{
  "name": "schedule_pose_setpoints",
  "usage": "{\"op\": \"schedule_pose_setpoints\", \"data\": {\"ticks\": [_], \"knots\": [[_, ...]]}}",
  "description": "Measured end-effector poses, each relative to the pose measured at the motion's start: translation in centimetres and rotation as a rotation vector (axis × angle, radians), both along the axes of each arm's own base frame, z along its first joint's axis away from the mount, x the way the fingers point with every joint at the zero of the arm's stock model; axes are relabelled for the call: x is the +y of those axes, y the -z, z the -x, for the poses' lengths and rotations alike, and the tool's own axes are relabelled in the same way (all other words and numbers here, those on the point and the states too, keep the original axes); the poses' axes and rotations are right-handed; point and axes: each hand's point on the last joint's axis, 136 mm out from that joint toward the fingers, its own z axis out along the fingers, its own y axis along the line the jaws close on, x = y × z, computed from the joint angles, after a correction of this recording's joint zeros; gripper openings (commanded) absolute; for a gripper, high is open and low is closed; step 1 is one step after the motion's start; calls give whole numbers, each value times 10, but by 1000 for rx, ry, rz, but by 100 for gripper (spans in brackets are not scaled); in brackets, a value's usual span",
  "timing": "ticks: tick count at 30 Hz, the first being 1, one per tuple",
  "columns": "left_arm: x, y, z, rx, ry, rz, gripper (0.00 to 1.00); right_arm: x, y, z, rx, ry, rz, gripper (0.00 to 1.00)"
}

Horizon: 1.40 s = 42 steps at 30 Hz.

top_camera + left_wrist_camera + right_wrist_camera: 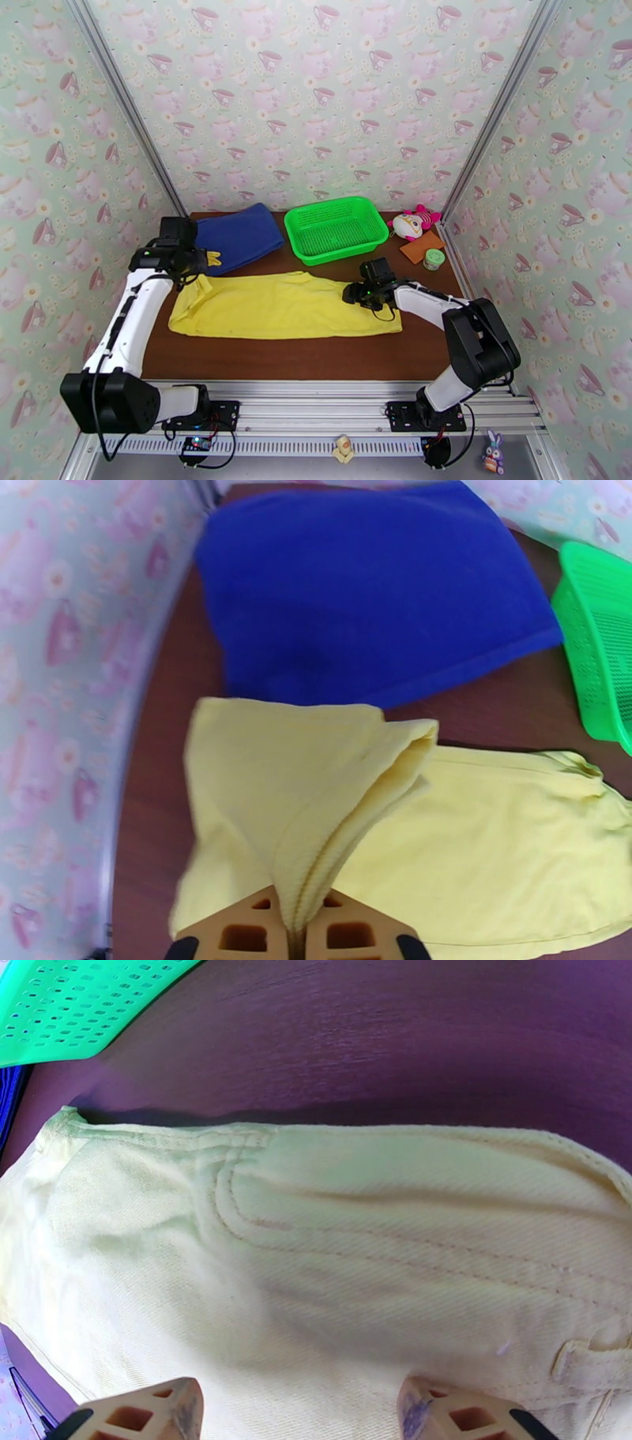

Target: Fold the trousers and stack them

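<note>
Trousers (276,306) are lying flat across the middle of the table (300,359), legs toward the left edge and waistband toward the right edge, with bare wood between them and the near edge. The left gripper (299,922) is pinching the bunched leg ends, its jaws closed on several layers of yellow cloth raised off the table. The right gripper (296,1410) is hovering just above the waist end, jaws standing apart and holding nothing. The step in hand is judged to be the lengthwise fold. It is best done by carrying the leg ends low and straight toward the waistband, layers kept together, while the right gripper is pinning the waist against sliding. Beyond, a dark blue folded cloth (237,235) is lying at the far left corner, just beside the raised leg ends; contact cannot be told. A green basket (347,252) is sitting along the far edge. The left wrist view is showing the ribbed fold caught between the fingers, too small to resolve from above. The right wrist view is showing waistband seams and a belt loop (588,1359). The top view is giving the garment's full length.
</note>
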Motion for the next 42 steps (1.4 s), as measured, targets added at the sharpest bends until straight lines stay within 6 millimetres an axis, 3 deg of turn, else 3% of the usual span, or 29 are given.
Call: {"op": "schedule_pose_setpoints", "data": {"ticks": [2, 13, 24, 29, 34, 37, 42], "knots": [[-20, 14, 1, 11, 22, 44, 0, 0, 0, 0, 0, 0, 0, 68], [-114, 52, -18, 12, 99, 192, 0, 0, -1, 0, -6, -6, 1, 69], [-170, 92, -15, 94, 160, 214, 0, 0, -2, 0, -9, -6, 0, 69], [-193, 126, -2, 213, 217, 190, 15, 0, -2, 0, -9, -6, 0, 69], [-214, 148, 5, 296, 283, 166, 48, 0, -2, 0, -9, -7, 1, 69], [-224, 144, 13, 293, 341, 145, 61, 0, -2, 0, -10, -9, 1, 69], [-235, 125, 25, 235, 434, 79, 61, 0, -1, 0, -10, -13, 3, 69]]}}
